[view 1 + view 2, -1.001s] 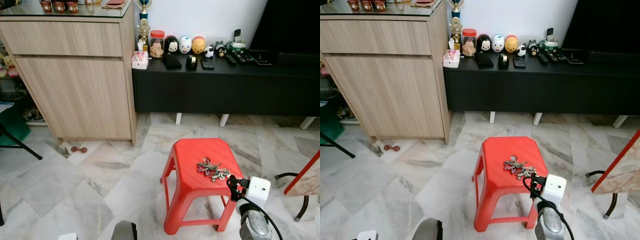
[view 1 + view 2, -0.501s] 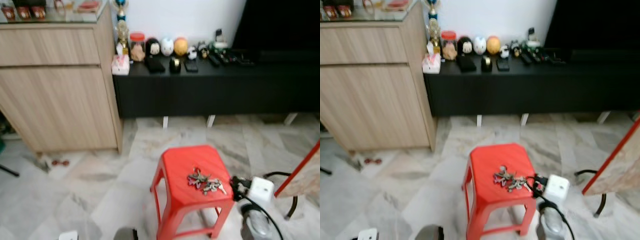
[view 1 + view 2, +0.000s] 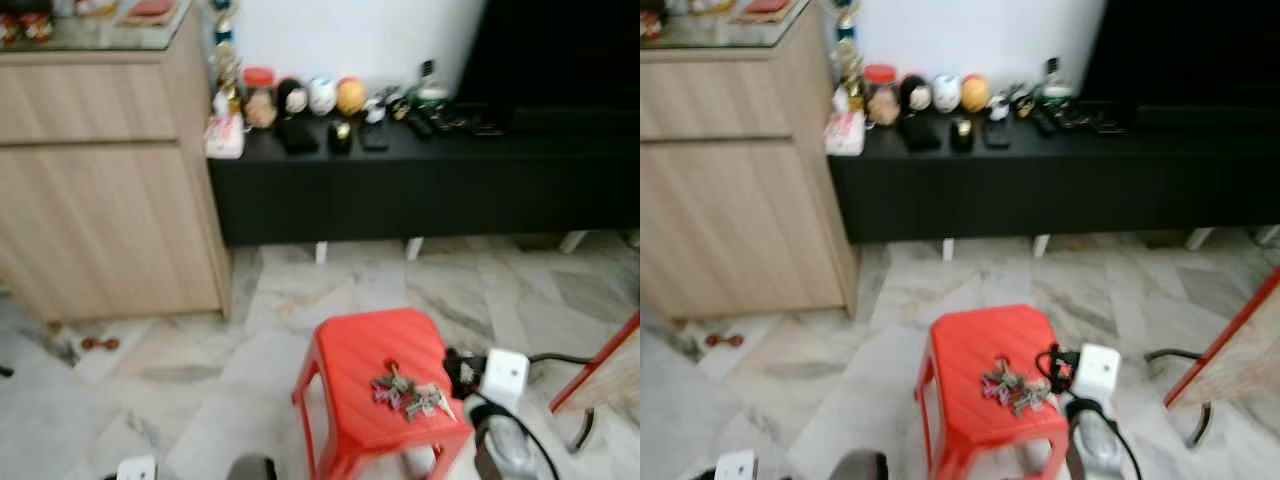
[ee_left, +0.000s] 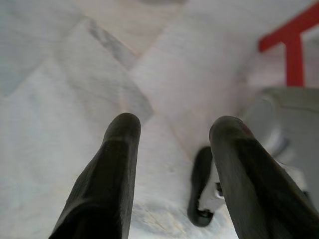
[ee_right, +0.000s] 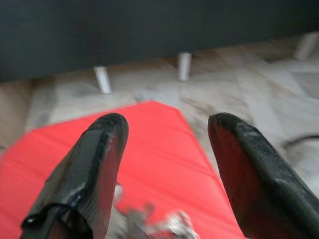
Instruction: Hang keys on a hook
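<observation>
A bunch of metal keys (image 3: 410, 392) lies on the top of a red plastic stool (image 3: 350, 350), near its right front part. My right gripper (image 3: 456, 372) hovers just right of the keys at the stool's right edge, with its white wrist box behind it. In the right wrist view the right gripper (image 5: 167, 124) is open, with the stool top (image 5: 149, 134) between its fingers and the blurred keys (image 5: 149, 224) low beneath them. My left gripper (image 4: 172, 129) hangs idle and open over the marble floor.
A light wooden cabinet (image 3: 100, 180) stands at the left. A long black console (image 3: 420, 185) carries figurines, a jar and remotes along the back wall. A red-edged board (image 3: 600, 370) leans at the right, with curved black legs on the floor beside it.
The whole picture has shifted and blurred, so the camera has moved. Relative to the keys, my right gripper now sits a little farther forward, beside them rather than in front.
</observation>
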Tool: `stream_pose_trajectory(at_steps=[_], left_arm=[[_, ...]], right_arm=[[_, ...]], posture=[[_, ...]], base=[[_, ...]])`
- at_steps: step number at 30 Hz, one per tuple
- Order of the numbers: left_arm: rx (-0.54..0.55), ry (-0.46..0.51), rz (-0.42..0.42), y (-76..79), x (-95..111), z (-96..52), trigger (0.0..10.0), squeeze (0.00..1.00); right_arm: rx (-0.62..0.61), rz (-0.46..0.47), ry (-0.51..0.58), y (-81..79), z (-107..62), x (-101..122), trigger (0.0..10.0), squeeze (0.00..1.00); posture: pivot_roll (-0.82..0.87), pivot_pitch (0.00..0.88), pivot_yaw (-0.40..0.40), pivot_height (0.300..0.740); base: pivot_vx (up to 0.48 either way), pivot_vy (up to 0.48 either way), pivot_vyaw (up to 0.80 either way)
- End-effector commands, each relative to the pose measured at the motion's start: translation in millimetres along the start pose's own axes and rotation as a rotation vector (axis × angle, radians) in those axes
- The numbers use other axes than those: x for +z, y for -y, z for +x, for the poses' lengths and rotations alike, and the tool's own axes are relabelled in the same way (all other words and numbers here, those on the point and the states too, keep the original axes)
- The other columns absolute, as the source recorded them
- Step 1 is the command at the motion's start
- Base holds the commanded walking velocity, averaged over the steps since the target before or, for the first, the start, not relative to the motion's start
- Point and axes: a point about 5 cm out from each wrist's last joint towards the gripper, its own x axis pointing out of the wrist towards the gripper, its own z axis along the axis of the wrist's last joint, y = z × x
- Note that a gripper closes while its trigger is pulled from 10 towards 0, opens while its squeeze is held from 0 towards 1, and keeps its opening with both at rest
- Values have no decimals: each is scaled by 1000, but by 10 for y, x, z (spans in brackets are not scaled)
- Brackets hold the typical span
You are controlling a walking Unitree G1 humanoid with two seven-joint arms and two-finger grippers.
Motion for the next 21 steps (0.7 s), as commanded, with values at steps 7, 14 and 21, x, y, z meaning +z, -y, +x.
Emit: stream_pose_trajectory(at_steps=[7, 14, 21], left_arm=[[-11, -27, 6, 20, -42, -6, 10000, 0], [-25, -40, 26, 11, -69, -17, 10000, 0], [-30, -51, 36, -12, -171, -71, 10000, 0]], right_arm=[[-27, 22, -58, 101, -13, -58, 10000, 0], [27, 31, -197, 32, 63, -120, 10000, 0], [40, 168, -248, -129, 167, -67, 10000, 0]], posture=[[135, 0, -54, 631], [117, 0, -37, 631], [136, 16, -39, 631]], base=[[0, 0, 0], [0, 0, 0], [0, 0, 0]])
